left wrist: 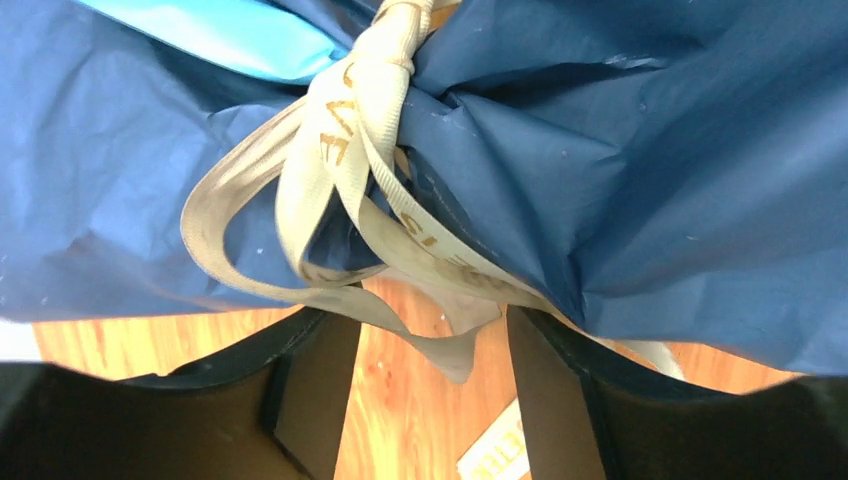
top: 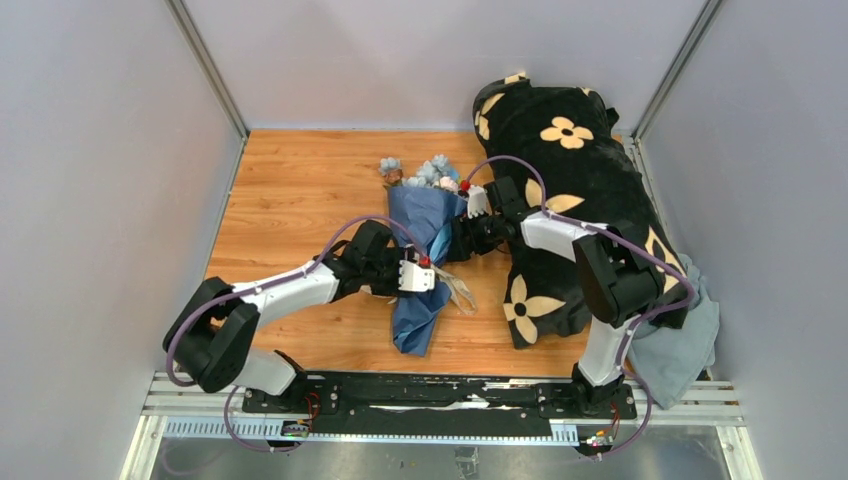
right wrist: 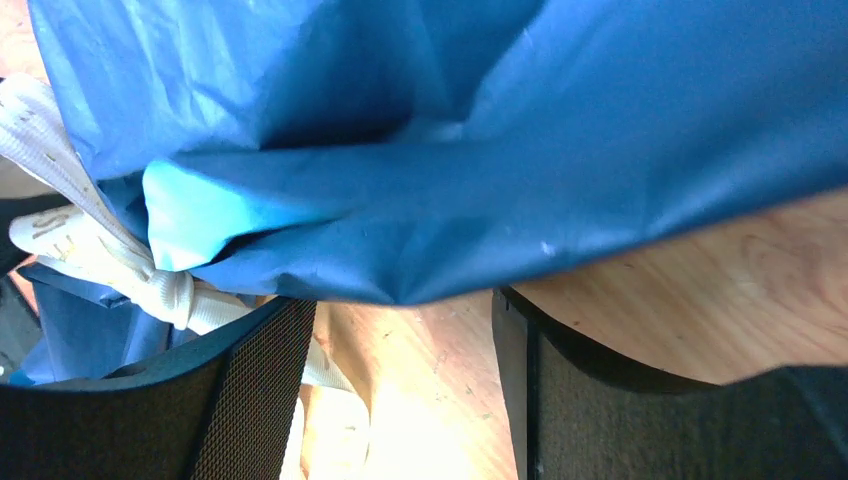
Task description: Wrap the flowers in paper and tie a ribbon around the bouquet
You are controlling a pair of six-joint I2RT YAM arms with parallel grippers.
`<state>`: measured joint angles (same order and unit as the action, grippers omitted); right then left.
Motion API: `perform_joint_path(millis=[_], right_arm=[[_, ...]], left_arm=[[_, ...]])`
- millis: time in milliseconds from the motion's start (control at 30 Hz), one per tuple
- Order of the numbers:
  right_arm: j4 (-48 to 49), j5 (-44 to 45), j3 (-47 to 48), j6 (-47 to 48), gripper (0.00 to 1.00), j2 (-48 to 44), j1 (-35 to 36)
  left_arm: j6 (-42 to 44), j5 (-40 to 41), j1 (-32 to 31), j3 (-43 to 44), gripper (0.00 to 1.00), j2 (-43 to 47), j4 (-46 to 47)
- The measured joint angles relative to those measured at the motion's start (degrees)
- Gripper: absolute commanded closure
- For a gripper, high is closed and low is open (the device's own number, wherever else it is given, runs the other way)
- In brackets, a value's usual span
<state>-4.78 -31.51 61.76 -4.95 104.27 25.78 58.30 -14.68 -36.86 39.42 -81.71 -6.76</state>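
Observation:
The bouquet point(top: 418, 315) lies on the wooden table point(top: 300, 190), a cone of navy paper point(top: 425, 215) with the pale blue and pink flowers point(top: 425, 172) at its far end. The cream ribbon point(left wrist: 375, 80) is knotted round the cone's waist, with its loops and tails hanging loose. My left gripper point(top: 437, 272) point(left wrist: 430, 325) is open at the knot's left side; a ribbon tail point(left wrist: 455, 350) droops between its fingers unclamped. My right gripper point(top: 458, 240) point(right wrist: 400, 330) is open at the cone's right side, under the paper point(right wrist: 520, 150), with nothing between its fingers. The knot point(right wrist: 170, 290) shows at its left.
A black plush blanket with cream flower prints point(top: 570, 130) is heaped along the right side, under the right arm. A grey-blue cloth point(top: 685, 340) lies at its near right end. Grey walls close in the table on three sides. A printed end of the cream ribbon lies on the wood.

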Motion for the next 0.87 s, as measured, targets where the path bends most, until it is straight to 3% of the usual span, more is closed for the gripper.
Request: perform_joint_path(millis=[67, 200, 300, 467, 633, 733, 867], right_arm=[[-0.96, 1.18, 0.96, 0.57, 0.3, -0.24, -0.02], [-6.08, 4.57, 1.25, 2.99, 0.27, -4.39, -0.2], [-10.19, 6.16, 1.16, 4.61, 0.26, -12.5, -1.51], [-10.58, 9.11, -0.13, 4.92, 0.21, -29.66, -8.2], [-7.8, 22.84, -9.49, 0.63, 0.17, -42.84, -10.8], [-7.5, 32.74, -16.44, -3.19, 0.17, -49.46, -10.8], [-5.05, 43.08, -24.55, -6.91, 0.17, -57.96, -10.8]], left_arm=[[-1.73, 2.32, -0.02, 0.0, 0.3, 2.45, -1.57], [-5.66, 7.13, 0.57, 0.04, 0.11, 9.11, -6.58], [-9.64, 9.46, 3.43, 1.03, 0.08, 14.29, -12.15], [-18.86, 13.86, 13.77, 8.79, 0.0, 18.14, -23.87], [-26.56, 18.88, 28.3, 15.78, 0.0, 19.93, -31.56], [-29.79, 19.87, 36.24, 15.98, 0.0, 21.57, -32.63], [-33.0, 19.78, 41.66, 11.89, 0.0, 25.33, -30.53]])
